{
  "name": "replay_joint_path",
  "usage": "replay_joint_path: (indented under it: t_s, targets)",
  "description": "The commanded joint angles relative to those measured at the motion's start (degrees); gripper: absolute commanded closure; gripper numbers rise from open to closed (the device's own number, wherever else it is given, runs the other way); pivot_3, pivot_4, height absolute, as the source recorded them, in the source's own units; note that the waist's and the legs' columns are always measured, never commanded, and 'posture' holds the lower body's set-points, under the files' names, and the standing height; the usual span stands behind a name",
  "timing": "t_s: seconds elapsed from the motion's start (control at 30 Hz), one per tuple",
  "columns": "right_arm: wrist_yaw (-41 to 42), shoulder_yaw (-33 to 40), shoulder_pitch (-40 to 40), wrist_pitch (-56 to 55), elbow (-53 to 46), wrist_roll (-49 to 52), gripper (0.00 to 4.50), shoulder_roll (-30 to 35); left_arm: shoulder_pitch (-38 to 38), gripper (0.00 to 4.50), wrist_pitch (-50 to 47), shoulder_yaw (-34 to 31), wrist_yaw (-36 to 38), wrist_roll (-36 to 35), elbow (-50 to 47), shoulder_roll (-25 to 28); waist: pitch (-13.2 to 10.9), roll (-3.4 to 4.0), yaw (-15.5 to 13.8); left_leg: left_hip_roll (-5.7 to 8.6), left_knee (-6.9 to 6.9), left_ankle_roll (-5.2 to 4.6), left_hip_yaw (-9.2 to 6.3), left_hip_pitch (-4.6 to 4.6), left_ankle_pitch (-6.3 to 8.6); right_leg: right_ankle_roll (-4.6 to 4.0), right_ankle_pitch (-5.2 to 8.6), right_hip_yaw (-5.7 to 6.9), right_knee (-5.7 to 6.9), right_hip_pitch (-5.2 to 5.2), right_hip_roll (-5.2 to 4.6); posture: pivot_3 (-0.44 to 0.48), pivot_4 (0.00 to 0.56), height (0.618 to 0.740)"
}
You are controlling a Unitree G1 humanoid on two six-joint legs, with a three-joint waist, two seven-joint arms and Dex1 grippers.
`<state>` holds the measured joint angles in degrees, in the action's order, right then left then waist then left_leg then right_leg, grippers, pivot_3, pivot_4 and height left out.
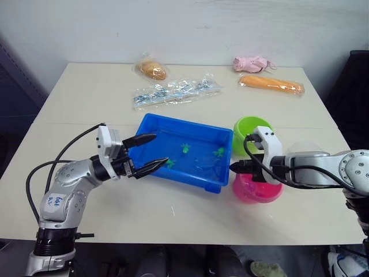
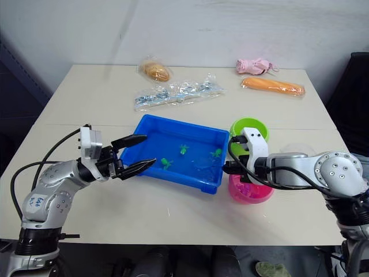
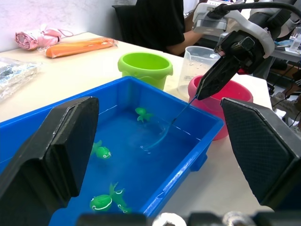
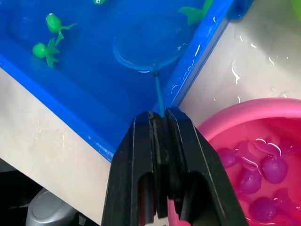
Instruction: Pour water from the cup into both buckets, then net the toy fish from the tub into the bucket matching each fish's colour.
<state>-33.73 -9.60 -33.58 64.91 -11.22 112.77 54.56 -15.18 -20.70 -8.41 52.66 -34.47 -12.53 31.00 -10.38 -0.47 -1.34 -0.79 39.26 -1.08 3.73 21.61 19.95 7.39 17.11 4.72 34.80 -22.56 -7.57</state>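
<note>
The blue tub sits mid-table, holding water and four green toy fish. To its right stand the lime green bucket and, nearer, the pink bucket, which holds several pink fish. My right gripper is over the pink bucket's rim, shut on the handle of the net. The net's hoop dips into the tub's right end, with no fish in it. My left gripper is open at the tub's left rim. The clear cup stands behind the pink bucket.
At the table's far side lie a bagged bread roll, a clear plastic packet, a wrapped orange object and a pink bundle. A person in black sits beyond the table's right side.
</note>
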Motion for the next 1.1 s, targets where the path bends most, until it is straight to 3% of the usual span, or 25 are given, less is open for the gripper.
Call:
replay_joint_path:
  t_s: [0.03,0.3,0.7,1.1]
  targets:
    - [-0.79,3.12,-0.15,1.08,-0.01,0.23,4.5,0.25,-0.68,0.04,1.26,0.37,0.91,-0.04,-1.44,0.31,0.0,0.0,0.0,0.0,0.0,0.0,0.0,0.01,0.0,0.0,0.0,0.0,-0.01,0.0,0.0,0.0,0.15,0.74]
    - [-1.32,4.63,3.06,2.01,-0.69,0.23,4.5,-0.97,-2.21,0.04,2.17,1.62,2.06,0.79,-0.92,0.54,0.0,0.0,-0.1,0.0,-0.01,-0.03,-0.03,0.05,0.02,0.01,0.0,0.07,-0.08,0.01,0.0,0.0,0.15,0.74]
    - [-15.16,9.14,4.34,-1.57,-0.97,0.23,4.5,-10.28,-1.81,0.04,3.11,1.91,2.68,1.03,-0.45,0.43,0.0,0.0,0.03,0.0,-0.02,-0.04,-0.03,0.07,0.02,0.02,-0.01,0.07,-0.11,0.0,0.01,0.0,0.15,0.74]
    - [-20.35,10.45,2.84,-0.67,-1.22,0.23,4.5,-11.45,-1.73,0.04,3.72,2.22,2.87,1.1,0.29,-0.14,0.0,0.0,-0.07,0.03,-0.02,-0.05,-0.14,0.19,0.02,0.03,-0.02,0.2,-0.2,0.0,-0.02,0.0,0.15,0.74]
